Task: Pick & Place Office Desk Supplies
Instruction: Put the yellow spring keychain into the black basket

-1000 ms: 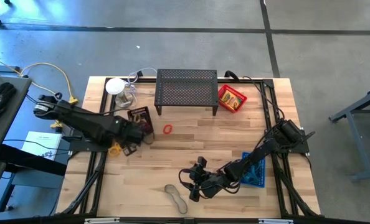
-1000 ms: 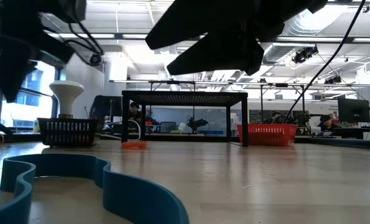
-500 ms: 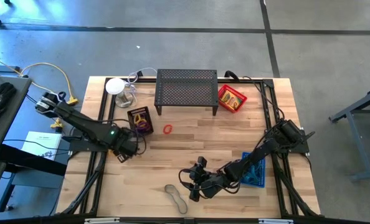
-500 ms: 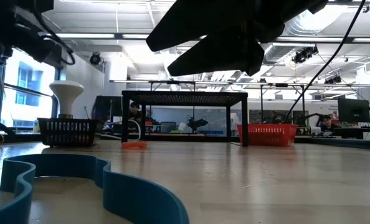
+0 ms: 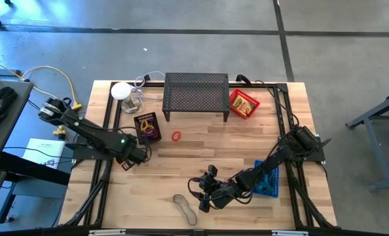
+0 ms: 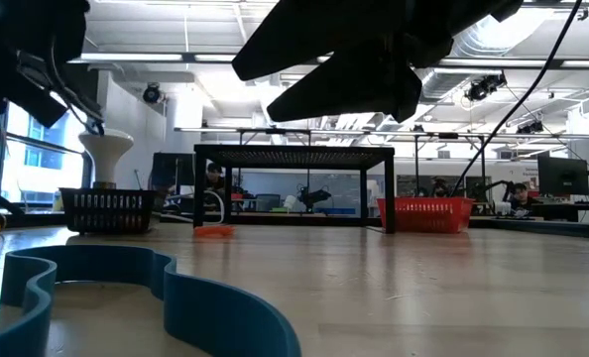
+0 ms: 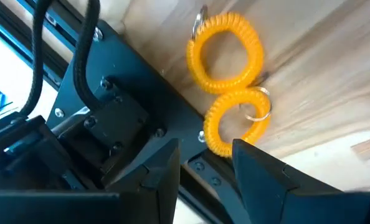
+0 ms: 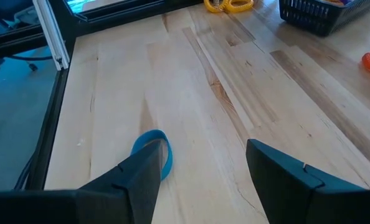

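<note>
This looks like a robotics lab or workshop: a wooden table (image 5: 201, 151) on polished concrete floor (image 5: 181, 52), with ceiling strip lights (image 6: 176, 58) and monitors (image 6: 562, 177) behind.

The pale butcher-block wooden bench (image 8: 247, 106) shows visible grain and a soft satin sheen. Its dark frame (image 7: 135, 81) looks like matt black metal, bolted. Two yellow coiled rings (image 7: 225, 50) appear to be glossy plastic, each with a thin bright metal ring. The black perforated stand (image 5: 196, 94) is matt sheet metal. The red mesh tray (image 6: 425, 213) may be wire or plastic; hard to tell. The blue wavy band (image 6: 176, 297) looks smooth, rubbery, matt.
</note>
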Available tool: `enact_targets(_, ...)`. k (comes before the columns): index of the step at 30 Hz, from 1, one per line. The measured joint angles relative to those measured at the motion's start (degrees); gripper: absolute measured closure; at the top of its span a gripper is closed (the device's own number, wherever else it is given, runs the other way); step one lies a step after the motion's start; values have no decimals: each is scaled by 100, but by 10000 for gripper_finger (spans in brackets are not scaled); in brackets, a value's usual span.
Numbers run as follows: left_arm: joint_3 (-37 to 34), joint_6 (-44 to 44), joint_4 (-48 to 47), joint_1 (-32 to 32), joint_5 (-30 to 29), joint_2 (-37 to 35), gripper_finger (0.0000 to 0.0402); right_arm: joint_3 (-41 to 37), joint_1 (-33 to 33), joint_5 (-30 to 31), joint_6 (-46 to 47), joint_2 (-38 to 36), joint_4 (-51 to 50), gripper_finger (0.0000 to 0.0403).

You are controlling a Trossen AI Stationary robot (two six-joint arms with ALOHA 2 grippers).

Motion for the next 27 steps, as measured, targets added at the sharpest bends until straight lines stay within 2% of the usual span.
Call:
enact_targets(12, 9, 591, -107, -37, 328, 1002, 264, 0, 0, -2, 4, 0, 0, 182)
enact_targets(21, 25, 774, -138, -37, 377, 1030, 264, 0, 0, -2, 4, 0, 0, 182)
enact_targets(27, 120, 1497, 76, -39, 411, 1030, 264, 0, 0, -2, 4, 0, -2, 182)
